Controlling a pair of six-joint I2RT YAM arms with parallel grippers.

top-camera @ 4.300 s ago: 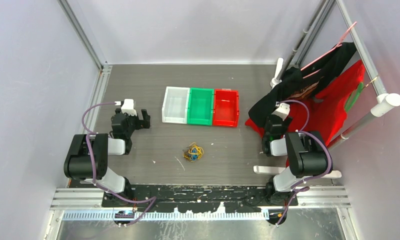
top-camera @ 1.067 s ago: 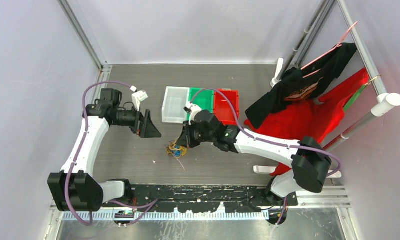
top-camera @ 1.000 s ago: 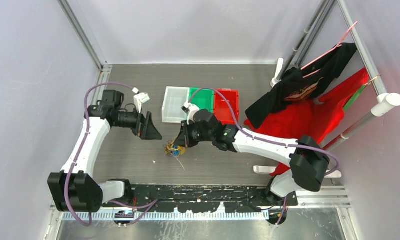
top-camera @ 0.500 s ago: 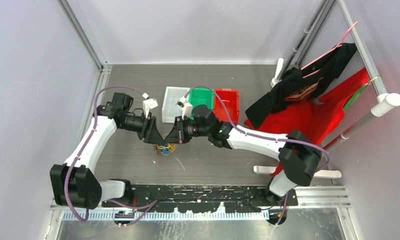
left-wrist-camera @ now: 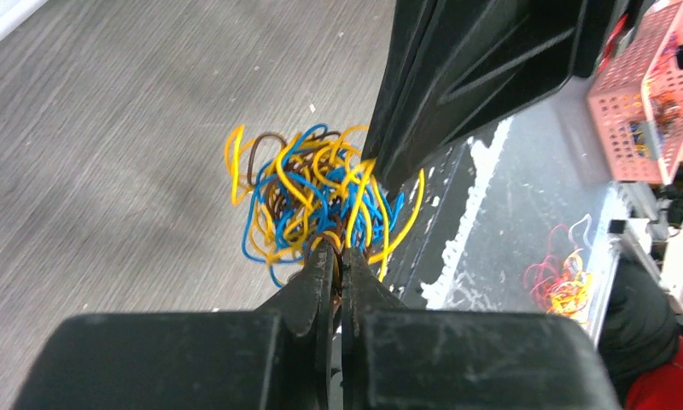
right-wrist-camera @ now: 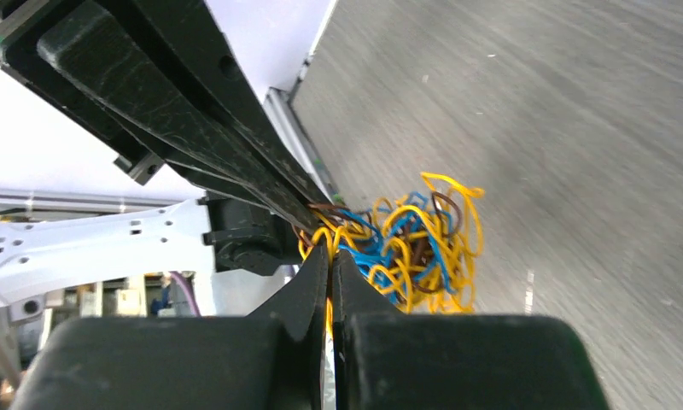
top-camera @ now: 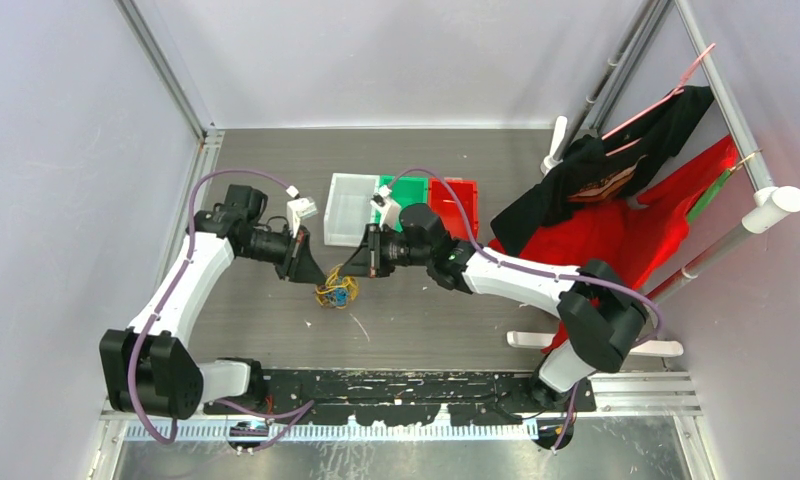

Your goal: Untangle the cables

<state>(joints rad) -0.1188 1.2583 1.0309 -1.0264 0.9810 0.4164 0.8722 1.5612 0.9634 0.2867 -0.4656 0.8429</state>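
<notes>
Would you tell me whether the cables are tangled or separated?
Tangled: the cables form one knotted ball of yellow, blue and brown loops, left gripper and right gripper both shut on it.

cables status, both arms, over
Left gripper shut on cables. Right gripper shut on same clump. One tight tangle. Gripper tips close together, crowded.

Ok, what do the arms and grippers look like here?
The left arm and right arm have white links, black joints and a looping purple cable each. The left gripper and right gripper are black, with scuffed wedge-shaped fingers tapering to thin tips.
</notes>
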